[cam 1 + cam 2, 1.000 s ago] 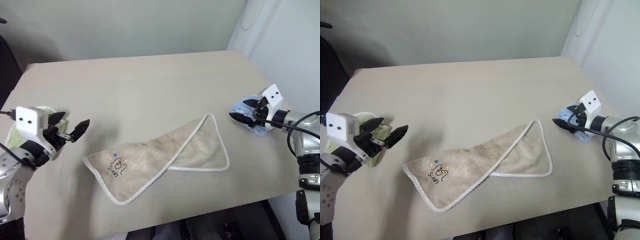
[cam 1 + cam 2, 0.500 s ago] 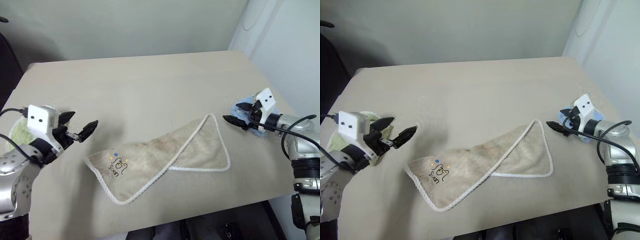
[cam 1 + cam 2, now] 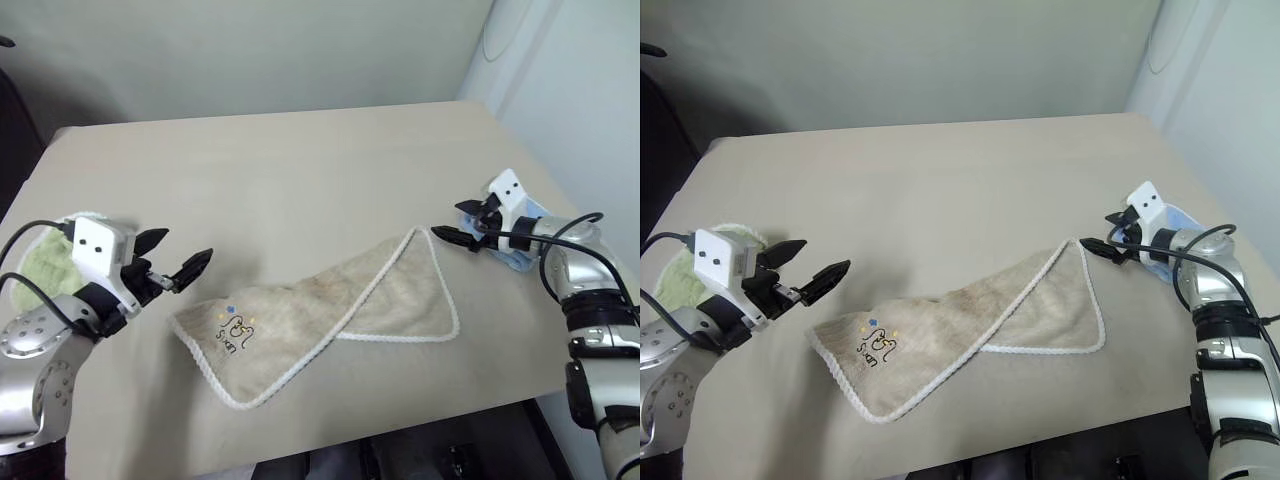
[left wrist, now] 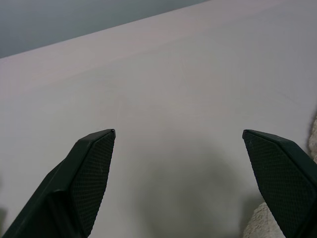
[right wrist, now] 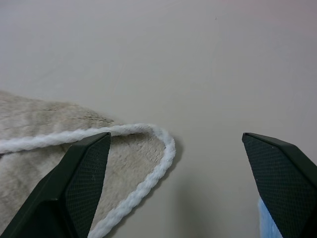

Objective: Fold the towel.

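The beige towel (image 3: pixel 320 310) lies folded over itself on the table, white corded edge all around and the logo (image 3: pixel 232 330) near its left end. My left gripper (image 3: pixel 185 250) hovers open just left of that end, off the cloth; in the left wrist view the towel's edge (image 4: pixel 257 223) shows beside one finger. My right gripper (image 3: pixel 450 222) is open and still well above the table, right next to the towel's far right corner (image 5: pixel 148 144), which sits just ahead of its fingers in the right wrist view. Neither gripper holds anything.
A fluffy lime-green towel (image 3: pixel 40 262) lies at the table's left edge behind my left hand. A small light-blue cloth (image 3: pixel 520 258) sits by the right edge under my right wrist. The tan table (image 3: pixel 300 160) stretches bare behind the towel.
Both grippers have closed in on the towel: the left one moved right toward the logo end, the right one moved left off the blue cloth to the far right corner. The towel has not moved.
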